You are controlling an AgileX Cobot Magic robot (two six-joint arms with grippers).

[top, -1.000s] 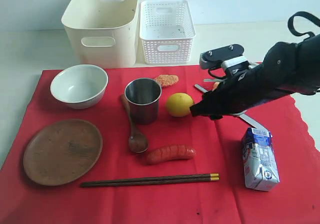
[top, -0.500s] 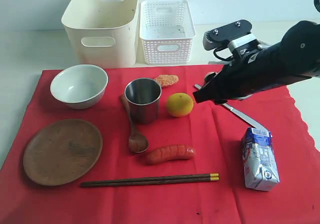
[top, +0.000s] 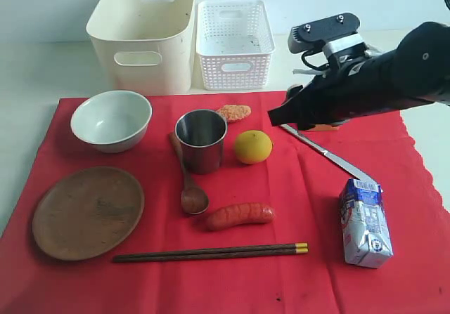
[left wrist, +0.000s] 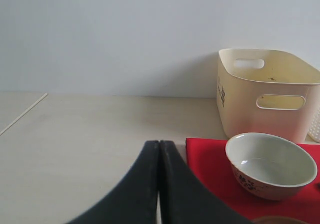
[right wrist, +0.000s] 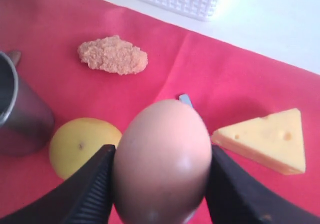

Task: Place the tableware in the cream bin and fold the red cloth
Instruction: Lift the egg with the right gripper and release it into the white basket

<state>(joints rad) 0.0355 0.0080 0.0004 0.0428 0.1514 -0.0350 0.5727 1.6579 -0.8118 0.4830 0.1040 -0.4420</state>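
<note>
My right gripper (right wrist: 161, 184) clamps the egg (right wrist: 162, 154) between spread jaws; my left gripper (left wrist: 159, 151) is closed, empty. The knife (top: 330, 158) lies on the cloth (top: 295, 279) beneath the egg.

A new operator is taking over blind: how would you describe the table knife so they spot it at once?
Start at the red cloth and look at its right half in the exterior view, between the lemon and the milk carton. The silver table knife lies diagonally, the only long, flat, shiny metal thing.
</note>
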